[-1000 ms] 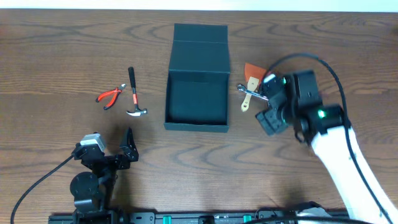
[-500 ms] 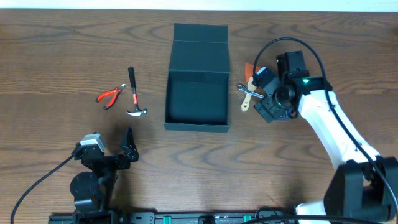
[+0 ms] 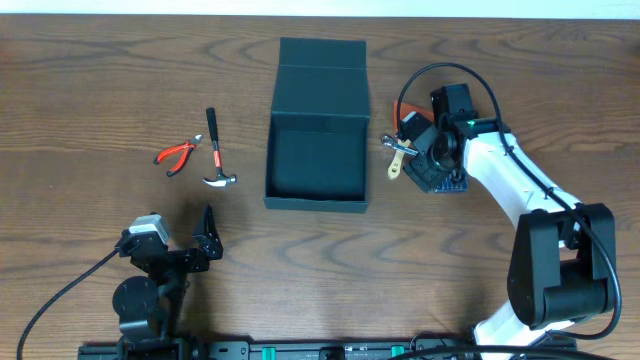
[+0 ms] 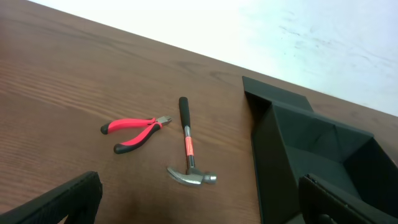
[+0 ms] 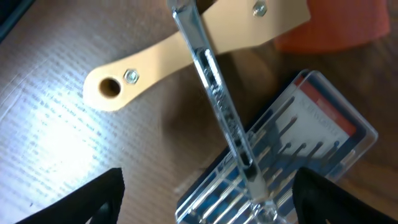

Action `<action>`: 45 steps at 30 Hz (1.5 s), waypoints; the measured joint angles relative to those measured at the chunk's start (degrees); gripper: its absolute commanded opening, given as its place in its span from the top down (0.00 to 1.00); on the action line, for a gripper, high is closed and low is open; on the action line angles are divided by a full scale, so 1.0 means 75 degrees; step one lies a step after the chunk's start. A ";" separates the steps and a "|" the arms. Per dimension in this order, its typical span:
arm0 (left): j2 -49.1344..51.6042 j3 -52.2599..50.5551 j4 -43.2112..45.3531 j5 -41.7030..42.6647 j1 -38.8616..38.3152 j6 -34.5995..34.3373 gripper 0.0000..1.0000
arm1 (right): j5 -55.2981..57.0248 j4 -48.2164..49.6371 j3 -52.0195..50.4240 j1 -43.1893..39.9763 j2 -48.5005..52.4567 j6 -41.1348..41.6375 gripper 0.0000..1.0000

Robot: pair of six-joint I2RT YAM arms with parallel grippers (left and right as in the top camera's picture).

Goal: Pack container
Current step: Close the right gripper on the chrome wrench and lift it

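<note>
One container (image 3: 317, 165), lid flapped back, at the middle of the table (image 3: 90, 80). Left of it are one hammer (image 3: 214, 150) and one pliers (image 3: 176, 155); just right, one wrench (image 5: 217, 106) lies across one wooden handle (image 5: 186, 50) and one clear case (image 5: 305, 143). Both pincers are spread and hold nothing: right gripper (image 5: 211, 196) over the wrench, left gripper (image 4: 199, 202) at the table's front left.

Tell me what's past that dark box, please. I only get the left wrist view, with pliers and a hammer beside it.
Observer: To the box's right lie a silver wrench, a tan-handled scraper and a clear case of small tools.
Operator: Is the other arm doing anything there?
Observer: The right gripper hangs over the wrench, with its fingers open on either side of it.
Operator: Anything packed yet?
Observer: No. From overhead, the whole floor of the container shows bare.
</note>
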 measured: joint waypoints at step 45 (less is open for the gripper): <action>0.0000 0.0000 0.0000 0.0000 0.0000 0.0000 0.02 | -0.0632 0.1262 0.0020 -0.0050 0.1026 -0.0251 0.93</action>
